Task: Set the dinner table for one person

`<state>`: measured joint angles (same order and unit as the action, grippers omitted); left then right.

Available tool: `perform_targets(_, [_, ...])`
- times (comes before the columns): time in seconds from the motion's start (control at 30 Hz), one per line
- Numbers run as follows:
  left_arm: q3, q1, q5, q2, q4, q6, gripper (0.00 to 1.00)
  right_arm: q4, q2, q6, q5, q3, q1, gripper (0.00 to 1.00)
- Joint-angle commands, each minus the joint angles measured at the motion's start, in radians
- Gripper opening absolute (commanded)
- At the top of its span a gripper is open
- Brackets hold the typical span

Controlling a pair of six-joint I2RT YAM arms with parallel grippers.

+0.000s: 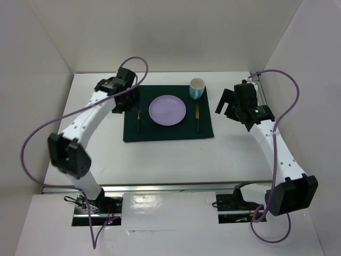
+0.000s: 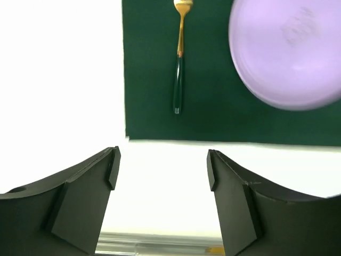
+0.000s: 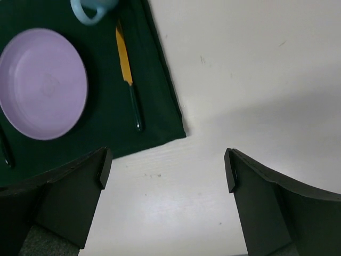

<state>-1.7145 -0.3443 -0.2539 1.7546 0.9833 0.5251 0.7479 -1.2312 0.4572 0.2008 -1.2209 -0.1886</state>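
We start with the left gripper (image 2: 162, 162). Its two dark fingers are spread wide with nothing between them; through the gap its wrist camera sees bare white tabletop, with the mat, fork and plate beyond. From above it hangs at the far left corner of the dark green rectangular cloth mat (image 1: 160, 130), and it touches nothing.

Over on the right, the right gripper (image 3: 166, 162) is just as wide apart and just as empty. It sits over bare table, off the right edge of the mat and apart from it.

The dinner table (image 1: 170, 160), a large flat matte white top, runs under everything, with the mat laid across its middle. At the centre of the mat we have a round lilac plate (image 1: 167, 110). To its left lies a gold fork with a dark handle (image 2: 179, 58), tines pointing far and handle near. To the plate's right lies a gold-bladed knife with a dark handle (image 3: 129, 80), set the same way, well inside the mat's right edge. A light blue mug with a pale inside (image 1: 197, 88) stands upright at the far right of the mat, just beyond the knife's tip.

The fork is the thing nearest the left fingers, the knife and mug nearest the right ones.
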Motion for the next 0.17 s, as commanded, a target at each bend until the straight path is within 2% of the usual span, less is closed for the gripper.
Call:
perform_targets(0.0, [0.151,-0.004,0.051,-0.174,-0.063,-0.071,0.83,-0.059,0.079,0.043,0.109,-0.015,0.008,1.0])
perform_targets(0.13, [0.214,-0.004,0.07,-0.265,-0.063,-0.059,0.83,-0.036,0.088,0.028,0.109,-0.006,0.008,1.0])
